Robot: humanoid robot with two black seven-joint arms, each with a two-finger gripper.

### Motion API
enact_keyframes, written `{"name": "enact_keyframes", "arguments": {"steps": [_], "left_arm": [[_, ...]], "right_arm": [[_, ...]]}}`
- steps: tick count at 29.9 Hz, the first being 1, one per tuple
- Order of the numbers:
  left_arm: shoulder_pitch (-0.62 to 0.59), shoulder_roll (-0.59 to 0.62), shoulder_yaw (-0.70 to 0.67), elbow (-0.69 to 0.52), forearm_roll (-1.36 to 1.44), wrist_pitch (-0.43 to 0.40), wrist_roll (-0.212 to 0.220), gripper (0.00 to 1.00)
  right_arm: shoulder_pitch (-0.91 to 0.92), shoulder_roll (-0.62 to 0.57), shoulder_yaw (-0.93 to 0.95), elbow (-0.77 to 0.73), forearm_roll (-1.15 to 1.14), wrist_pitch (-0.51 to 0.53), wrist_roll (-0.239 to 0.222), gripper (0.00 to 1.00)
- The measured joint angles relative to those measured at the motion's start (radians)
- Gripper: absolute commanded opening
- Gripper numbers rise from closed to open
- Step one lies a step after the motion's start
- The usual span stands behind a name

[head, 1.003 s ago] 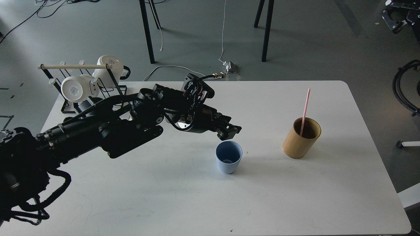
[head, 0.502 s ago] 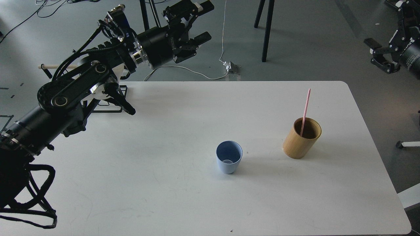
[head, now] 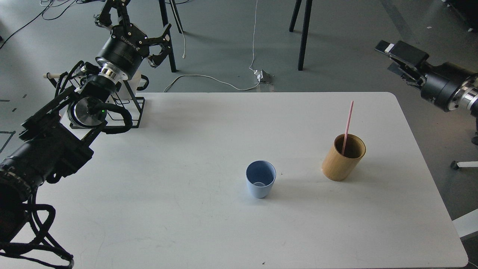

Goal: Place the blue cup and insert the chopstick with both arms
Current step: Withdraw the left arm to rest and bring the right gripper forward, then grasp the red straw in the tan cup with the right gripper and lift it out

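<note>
The blue cup (head: 260, 184) stands upright and empty on the white table (head: 179, 224), right of centre. The pink chopstick (head: 348, 123) stands leaning in the tan bamboo cylinder (head: 341, 160), to the right of the cup. My left gripper (head: 140, 18) is raised beyond the table's far left corner, fingers spread open and empty, far from the cup. My right gripper (head: 397, 69) reaches in from the right edge, beyond the table's far right corner, above and right of the chopstick. It is dark and seen side-on, so its fingers cannot be told apart.
A black wire rack (head: 130, 108) with a pale wooden rod (head: 48, 75) stands at the table's far left corner, mostly hidden behind my left arm. Black furniture legs (head: 303, 33) and cables lie on the floor beyond the table.
My left arm has swung away from the blue cup to the far left, gripper open. My right arm has come in further from the right edge. Cup and chopstick have not moved.
</note>
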State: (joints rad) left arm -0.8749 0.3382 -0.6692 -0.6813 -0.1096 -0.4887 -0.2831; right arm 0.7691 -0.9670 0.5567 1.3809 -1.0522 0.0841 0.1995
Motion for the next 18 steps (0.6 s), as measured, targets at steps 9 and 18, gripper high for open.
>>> {"name": "enact_keyframes", "arguments": {"steps": [9, 18], "left_arm": [[-0.013, -0.002, -0.037, 0.126, -0.022, 0.000, 0.000, 1.00], [-0.035, 0.005, -0.039, 0.135, -0.022, 0.000, 0.002, 1.00]], "right_arm": [[0.005, 0.056, -0.145, -0.067, -0.235, -0.018, -0.006, 0.86], [0.012, 0.174, -0.261, -0.197, -0.350, -0.017, -0.012, 0.62]]}}
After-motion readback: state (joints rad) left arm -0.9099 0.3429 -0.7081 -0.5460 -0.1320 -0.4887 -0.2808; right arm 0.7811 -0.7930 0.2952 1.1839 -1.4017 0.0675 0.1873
